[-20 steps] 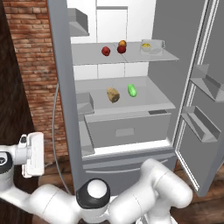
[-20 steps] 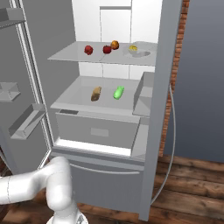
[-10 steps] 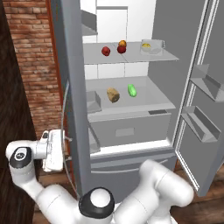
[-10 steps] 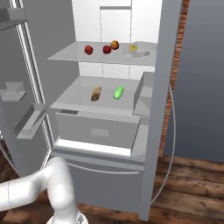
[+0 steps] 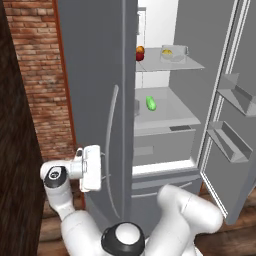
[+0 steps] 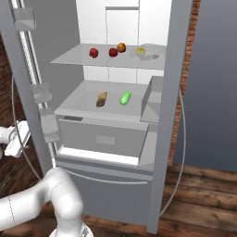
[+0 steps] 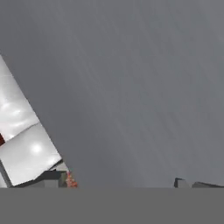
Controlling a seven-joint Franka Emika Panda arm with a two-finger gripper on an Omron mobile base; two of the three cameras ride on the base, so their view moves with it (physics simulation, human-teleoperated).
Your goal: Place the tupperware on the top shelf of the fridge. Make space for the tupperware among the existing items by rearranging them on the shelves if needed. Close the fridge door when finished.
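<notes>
While gripper (image 7: 122, 183) presses near fridge (image 5: 95, 100) door, jaw state unclear; no writing legible.

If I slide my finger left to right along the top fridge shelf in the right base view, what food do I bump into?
Red fruit → second red fruit → orange fruit → tupperware with a yellow lump inside.

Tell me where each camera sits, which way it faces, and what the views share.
Left base view: behind the arm's left, facing the fridge; the gripper is by the left door's handle.
Right base view: behind its right, looking into the shelves; white arm low left.
Hand view: on the hand, against the grey door.
Both base views share the tupperware and green vegetable.
</notes>
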